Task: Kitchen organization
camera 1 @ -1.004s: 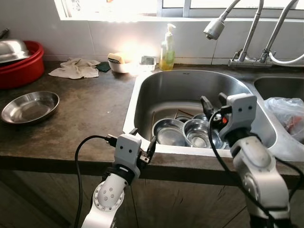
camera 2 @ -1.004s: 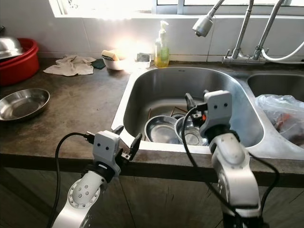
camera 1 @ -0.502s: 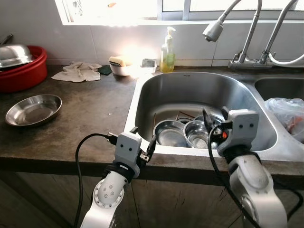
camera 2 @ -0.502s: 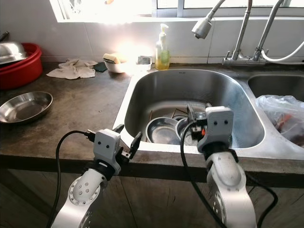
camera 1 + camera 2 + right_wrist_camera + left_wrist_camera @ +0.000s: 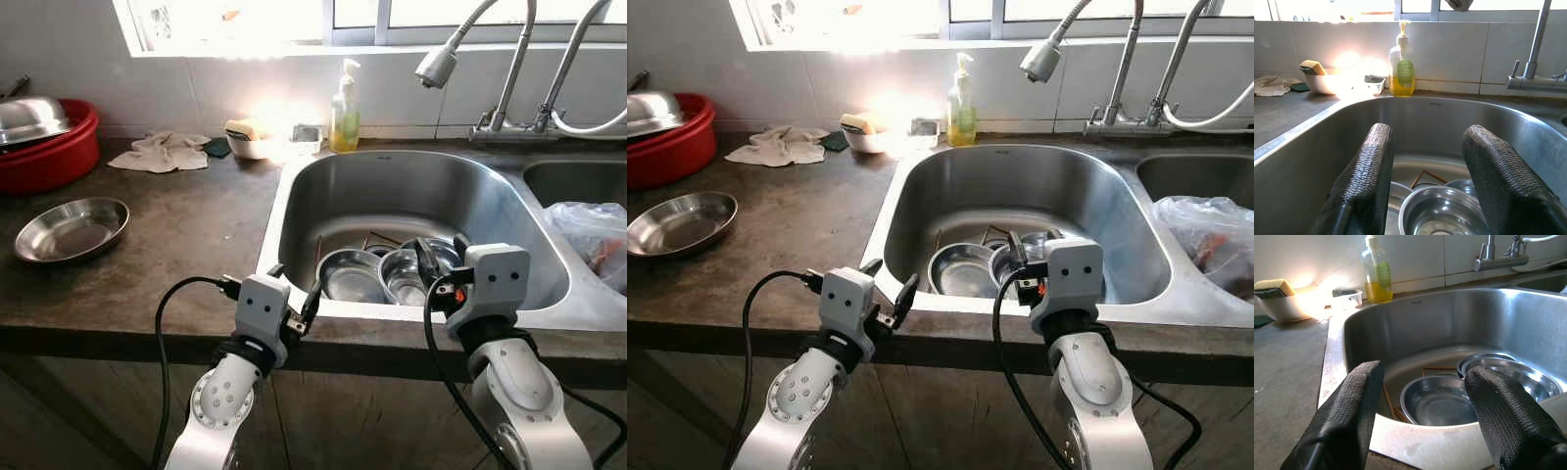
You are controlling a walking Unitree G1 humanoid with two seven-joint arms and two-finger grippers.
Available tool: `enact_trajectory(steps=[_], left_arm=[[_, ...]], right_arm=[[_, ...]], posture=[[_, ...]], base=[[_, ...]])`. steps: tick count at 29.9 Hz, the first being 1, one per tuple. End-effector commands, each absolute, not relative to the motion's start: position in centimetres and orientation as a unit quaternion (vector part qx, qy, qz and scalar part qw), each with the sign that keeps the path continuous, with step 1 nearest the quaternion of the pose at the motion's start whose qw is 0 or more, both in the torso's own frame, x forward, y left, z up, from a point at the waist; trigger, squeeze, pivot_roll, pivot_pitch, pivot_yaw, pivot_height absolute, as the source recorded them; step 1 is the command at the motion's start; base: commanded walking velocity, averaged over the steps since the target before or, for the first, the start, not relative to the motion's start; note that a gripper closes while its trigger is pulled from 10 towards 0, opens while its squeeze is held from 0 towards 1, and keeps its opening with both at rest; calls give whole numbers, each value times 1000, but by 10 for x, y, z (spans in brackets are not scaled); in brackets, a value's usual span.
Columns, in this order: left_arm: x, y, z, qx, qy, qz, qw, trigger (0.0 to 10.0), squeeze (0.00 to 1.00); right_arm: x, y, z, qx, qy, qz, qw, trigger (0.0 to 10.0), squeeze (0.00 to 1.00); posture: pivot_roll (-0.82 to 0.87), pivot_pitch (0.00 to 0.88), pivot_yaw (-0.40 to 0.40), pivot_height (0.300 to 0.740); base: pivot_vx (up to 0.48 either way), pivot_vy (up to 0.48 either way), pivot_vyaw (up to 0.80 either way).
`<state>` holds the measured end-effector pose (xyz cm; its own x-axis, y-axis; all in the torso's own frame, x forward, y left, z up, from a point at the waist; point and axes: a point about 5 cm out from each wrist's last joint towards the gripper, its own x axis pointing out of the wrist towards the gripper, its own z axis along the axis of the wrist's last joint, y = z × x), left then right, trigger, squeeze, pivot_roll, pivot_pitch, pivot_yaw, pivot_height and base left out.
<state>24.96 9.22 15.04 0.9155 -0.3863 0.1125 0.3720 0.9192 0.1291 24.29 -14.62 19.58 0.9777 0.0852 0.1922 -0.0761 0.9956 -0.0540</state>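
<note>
Facing the bench (image 5: 176, 245) and the sink (image 5: 411, 186), which is taking up the middle of the frame, the robot is standing close with both arms raised at the lower edge. Judging by the scene, the step in hand is gathering the dishes into the sink. Two steel bowls (image 5: 387, 274) are sitting side by side on the sink floor at lower centre, touching each other, with thin sticks lying behind them. A steel plate (image 5: 71, 227) is resting on the bench at the left, and a red basin (image 5: 49, 147) is sitting at the upper left. A soap bottle (image 5: 345, 106) is standing behind the sink rim at upper centre.

The right pincer (image 5: 438, 257) is hanging over the near edge of the sink, just above the right-hand bowl, its fingers spread and gripping nothing. The left pincer (image 5: 294, 294) is hovering at the front rim, likewise spread wide and empty.

Next, the robot probably needs to be moving left toward the plate on the bench.
</note>
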Motion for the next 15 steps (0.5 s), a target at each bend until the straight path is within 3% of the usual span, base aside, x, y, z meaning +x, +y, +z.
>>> enact_trajectory(steps=[1,5,12,15], left_arm=[[251,93,151,56,-70,-194,977,10000,0],[251,92,151,53,-70,-192,978,10000,0],[250,94,151,52,-69,-185,979,10000,0],[250,94,151,53,-69,-182,980,10000,0]], right_arm=[[242,-145,203,-25,-115,45,992,10000,0],[245,-142,203,-34,-115,65,991,10000,0],[248,-140,204,-31,-116,66,991,10000,0],[249,-140,204,-26,-114,64,991,10000,0]], posture=[[72,0,-6,740],[82,0,-20,740],[89,0,-26,740],[88,0,-23,740]], base=[[0,0,0],[0,0,762],[0,418,800],[0,0,350]])
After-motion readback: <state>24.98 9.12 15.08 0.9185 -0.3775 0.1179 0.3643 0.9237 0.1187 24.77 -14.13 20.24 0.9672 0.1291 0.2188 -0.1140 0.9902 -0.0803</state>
